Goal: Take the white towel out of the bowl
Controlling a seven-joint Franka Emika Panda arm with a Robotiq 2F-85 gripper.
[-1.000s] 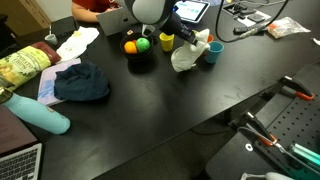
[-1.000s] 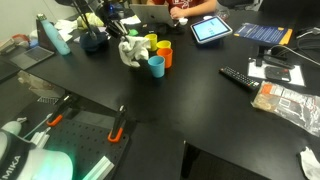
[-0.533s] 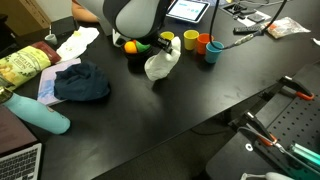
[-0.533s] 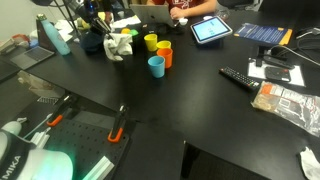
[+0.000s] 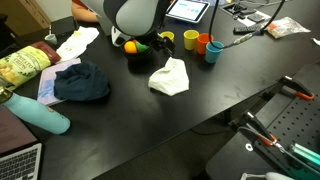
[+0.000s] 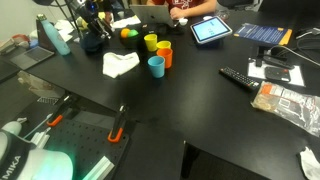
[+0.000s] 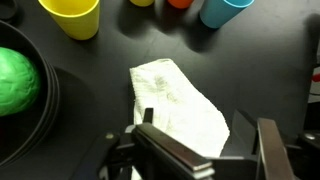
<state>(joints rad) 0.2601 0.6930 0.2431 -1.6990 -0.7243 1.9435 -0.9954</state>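
Wrist view: the gripper (image 7: 205, 140) has its jaws spread apart and holds nothing. It hangs over the near end of the white towel (image 7: 180, 100).

Surface: a black matte tabletop (image 5: 150, 120) in an office-like room. A tablet (image 5: 188, 9) and cables lie at the far edge, and a remote (image 6: 241, 77) lies off to the right.

Towel position: it lies flat on the bare table, outside the bowl (image 5: 138, 52) and clear of its rim. In an exterior view it sits near and to the right of the bowl. The yellow cup (image 5: 166, 40), orange cup (image 5: 203, 43) and blue cup (image 5: 213, 51) stand just beyond it. The bowl holds a green ball (image 7: 15, 80) and an orange one.

Left of the bowl are a dark blue cloth (image 5: 82, 82), a snack bag (image 5: 22, 65) and a teal bottle (image 5: 40, 115).

Writing: the letters "MIKA" show on the white robot base (image 6: 12, 158). The print on the snack bag is too small to read.

Towel axis: in the wrist view the long axis runs diagonally, from far left by the yellow cup to near right under the gripper. The far end is the narrower one.
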